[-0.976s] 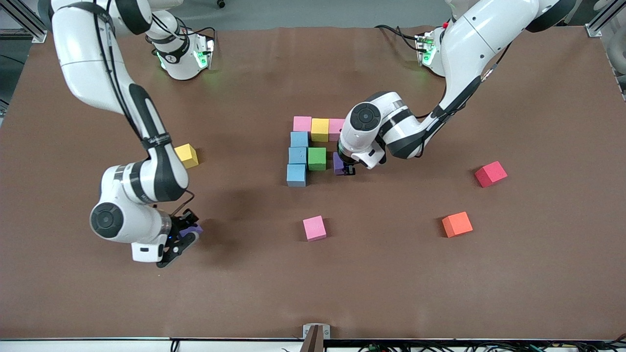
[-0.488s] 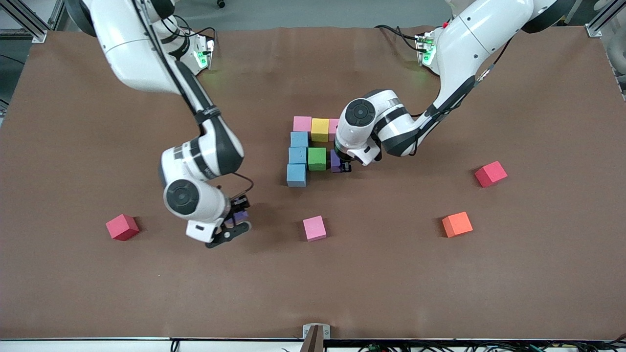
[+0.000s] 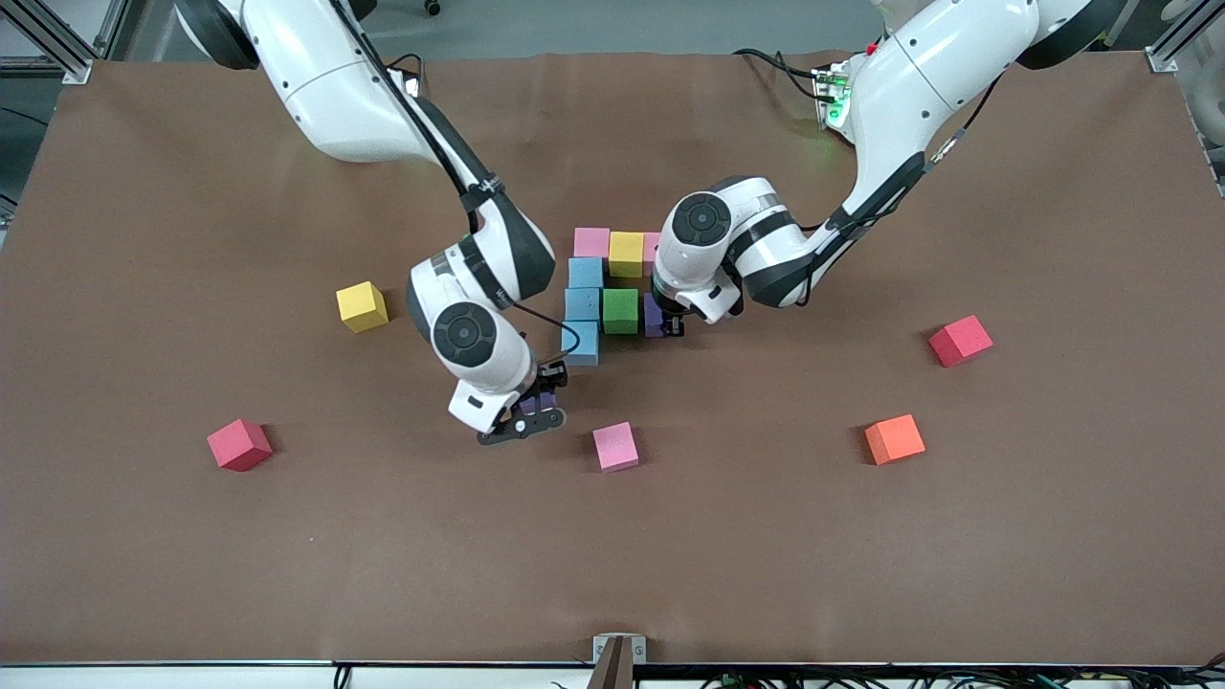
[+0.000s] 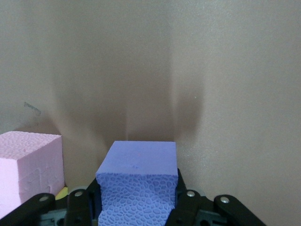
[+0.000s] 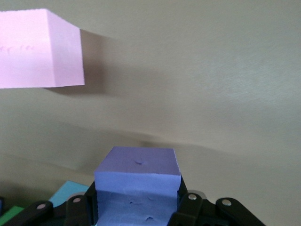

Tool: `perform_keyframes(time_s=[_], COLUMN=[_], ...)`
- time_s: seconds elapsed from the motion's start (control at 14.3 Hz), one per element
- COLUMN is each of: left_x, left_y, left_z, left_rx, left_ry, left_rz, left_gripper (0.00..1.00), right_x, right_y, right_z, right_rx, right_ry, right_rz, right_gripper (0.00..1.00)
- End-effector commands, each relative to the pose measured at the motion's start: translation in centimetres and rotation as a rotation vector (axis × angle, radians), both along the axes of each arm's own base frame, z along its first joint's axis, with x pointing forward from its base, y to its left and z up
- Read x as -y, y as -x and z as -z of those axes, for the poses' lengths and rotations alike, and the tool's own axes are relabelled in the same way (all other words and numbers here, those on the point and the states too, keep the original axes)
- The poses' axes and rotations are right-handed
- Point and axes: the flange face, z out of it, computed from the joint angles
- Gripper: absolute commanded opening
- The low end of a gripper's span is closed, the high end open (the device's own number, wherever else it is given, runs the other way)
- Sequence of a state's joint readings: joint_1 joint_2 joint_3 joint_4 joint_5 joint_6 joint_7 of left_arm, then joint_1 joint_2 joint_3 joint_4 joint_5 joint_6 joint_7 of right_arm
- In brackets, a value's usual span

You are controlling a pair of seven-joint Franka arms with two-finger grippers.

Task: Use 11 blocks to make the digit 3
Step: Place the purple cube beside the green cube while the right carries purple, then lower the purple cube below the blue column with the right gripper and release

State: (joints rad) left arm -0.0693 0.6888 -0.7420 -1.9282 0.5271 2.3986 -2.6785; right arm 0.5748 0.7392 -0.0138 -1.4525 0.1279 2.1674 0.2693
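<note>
Beside the green block [image 3: 620, 311], my left gripper [image 3: 667, 326] pinches one purple cube [image 4: 138, 181]; right gripper [image 3: 538, 402] pinches another purple cube [image 5: 136, 186] nearby.

Eight-cube partial digit 3 [image 3: 612, 287]; pink [image 3: 614, 447], orange [image 3: 894, 439] blocks loose.

The right gripper [image 3: 538, 407] hangs low over the table, fingers clamped on a purple cube [image 5: 137, 181]. The left gripper [image 3: 670, 323] is down at the table, gripping another purple cube [image 4: 138, 181]
</note>
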Motion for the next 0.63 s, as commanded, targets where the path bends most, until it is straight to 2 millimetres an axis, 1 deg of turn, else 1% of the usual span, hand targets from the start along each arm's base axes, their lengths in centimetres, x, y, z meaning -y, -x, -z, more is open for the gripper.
perform_keyframes(time_s=[0.0, 0.14, 0.35, 0.56], left_x=[0.1, 0.1, 0.1, 0.2], left_y=[0.3, 0.3, 0.2, 0.4], left_z=[0.4, 0.6, 0.6, 0.6], left_rx=[0.030, 0.033, 0.036, 0.035], left_ry=[-0.003, -0.004, 0.005, 0.005], left_rz=[0.020, 0.025, 0.021, 0.023], left_gripper=[0.20, 0.20, 0.20, 0.20], right_x=[-1.2, -2.5, -3.3, -4.4], right_y=[0.9, 1.5, 1.8, 2.6], right_z=[-0.3, 0.2, 0.6, 1.5], right_rx=[0.009, 0.027, 0.040, 0.034], right_ry=[-0.023, -0.034, -0.044, -0.039], right_rz=[0.093, 0.120, 0.167, 0.174], right_gripper=[0.16, 0.16, 0.16, 0.16])
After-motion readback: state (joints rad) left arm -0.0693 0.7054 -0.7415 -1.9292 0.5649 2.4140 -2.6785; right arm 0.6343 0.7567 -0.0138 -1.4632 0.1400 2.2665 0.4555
